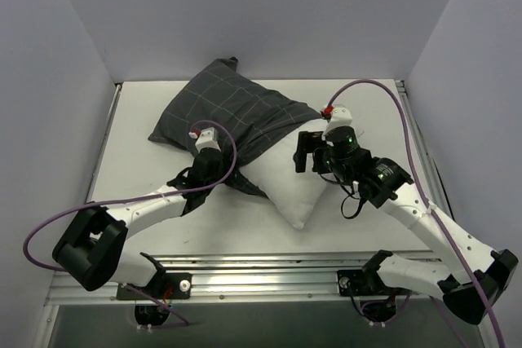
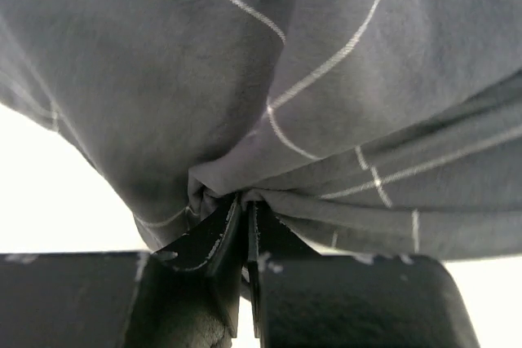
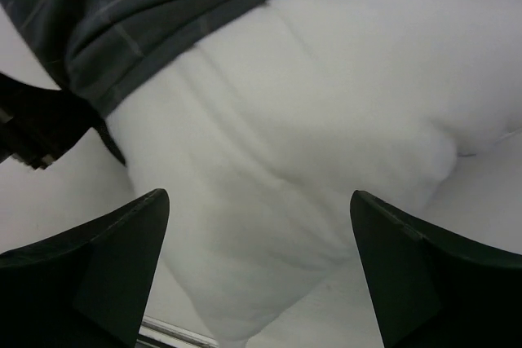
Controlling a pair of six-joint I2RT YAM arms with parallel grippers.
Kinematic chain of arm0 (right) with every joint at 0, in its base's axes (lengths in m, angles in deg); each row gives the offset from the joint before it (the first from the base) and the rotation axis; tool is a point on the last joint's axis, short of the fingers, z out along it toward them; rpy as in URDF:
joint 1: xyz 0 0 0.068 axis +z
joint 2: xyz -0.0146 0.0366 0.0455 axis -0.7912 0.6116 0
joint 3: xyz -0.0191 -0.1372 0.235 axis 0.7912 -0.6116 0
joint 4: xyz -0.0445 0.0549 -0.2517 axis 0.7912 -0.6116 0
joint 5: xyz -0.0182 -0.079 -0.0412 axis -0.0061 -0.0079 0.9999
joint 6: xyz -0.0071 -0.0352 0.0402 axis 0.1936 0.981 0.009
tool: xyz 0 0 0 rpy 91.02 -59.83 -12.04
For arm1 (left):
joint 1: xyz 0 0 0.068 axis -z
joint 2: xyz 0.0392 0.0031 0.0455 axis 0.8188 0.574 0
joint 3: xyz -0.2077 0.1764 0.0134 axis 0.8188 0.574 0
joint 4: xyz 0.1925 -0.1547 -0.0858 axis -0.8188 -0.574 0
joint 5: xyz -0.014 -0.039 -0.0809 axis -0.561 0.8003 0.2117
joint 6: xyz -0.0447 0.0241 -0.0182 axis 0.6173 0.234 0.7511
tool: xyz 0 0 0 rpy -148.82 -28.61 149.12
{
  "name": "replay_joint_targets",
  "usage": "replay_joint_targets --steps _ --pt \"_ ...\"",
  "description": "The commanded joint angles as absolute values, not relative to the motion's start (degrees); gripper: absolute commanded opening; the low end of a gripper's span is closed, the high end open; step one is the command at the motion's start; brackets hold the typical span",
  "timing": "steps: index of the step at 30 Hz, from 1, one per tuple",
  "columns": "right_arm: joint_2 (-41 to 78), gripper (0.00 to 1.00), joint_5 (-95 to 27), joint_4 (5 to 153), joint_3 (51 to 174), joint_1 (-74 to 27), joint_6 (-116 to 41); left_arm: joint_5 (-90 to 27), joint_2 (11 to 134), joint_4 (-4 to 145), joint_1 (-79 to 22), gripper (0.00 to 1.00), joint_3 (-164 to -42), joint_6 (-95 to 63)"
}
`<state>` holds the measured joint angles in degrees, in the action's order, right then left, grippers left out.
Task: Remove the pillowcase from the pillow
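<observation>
Currently: pillow part-way out of its cover, only one arm has a hold.

We note the pillowcase (image 1: 224,116) lies bunched toward the far left of the table (image 1: 245,230), with the pillow (image 1: 298,189) poking a bare white corner out toward the near edge, about mid-width. The left gripper (image 2: 245,205) is pinched tight on a small fold of checked cloth. The right gripper (image 3: 259,195) stands wide, its fingers in the air above the bare pillow end, holding nothing. Risks, as we judge them: with the pillow unanchored, any pull on the cloth may drag both together instead of separating them. The thin fold could also slip from the left pinch. The dark hem sits close, so closing the right fingers might trap it too.
</observation>
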<state>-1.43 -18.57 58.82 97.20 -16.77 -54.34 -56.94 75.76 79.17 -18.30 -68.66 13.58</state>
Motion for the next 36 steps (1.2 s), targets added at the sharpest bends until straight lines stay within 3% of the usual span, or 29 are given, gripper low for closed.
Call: replay_joint_targets --steps 1,8,23,24,26,27,28,30,36 --pt "-1.65 0.88 -10.11 59.58 101.94 -10.56 -48.88 -52.96 77.59 82.38 -16.30 0.13 -72.56 10.45" --pt "6.78 0.97 -2.55 65.27 100.38 1.48 -41.94 -52.87 77.25 81.51 -15.59 0.12 -75.46 8.86" --pt "27.88 0.98 11.25 78.38 92.02 -4.57 -43.24 -53.31 76.28 79.22 -15.68 0.12 -76.17 7.98" --pt "28.93 0.93 11.51 78.73 91.75 -5.18 -44.03 -53.40 76.19 79.13 -15.59 0.11 -76.17 7.98" --pt "29.90 0.65 11.78 78.82 91.57 -6.50 -44.39 -53.49 76.01 79.22 -15.59 0.11 -75.90 7.98" --pt "30.69 0.50 12.13 80.57 91.66 -6.68 -44.57 -53.49 76.01 79.13 -15.59 0.11 -75.90 7.90" --pt "31.13 0.23 12.05 80.84 92.01 -6.68 -44.39 -53.57 76.01 79.04 -15.77 0.11 -75.99 7.81" --pt "31.40 0.00 10.65 80.32 92.97 -6.51 -44.39 -53.57 76.01 78.87 -15.68 0.10 -76.60 7.72" --pt "25.19 0.00 4.23 74.18 101.05 -3.52 -43.16 -55.50 77.06 76.85 -15.68 0.10 -80.29 6.58"
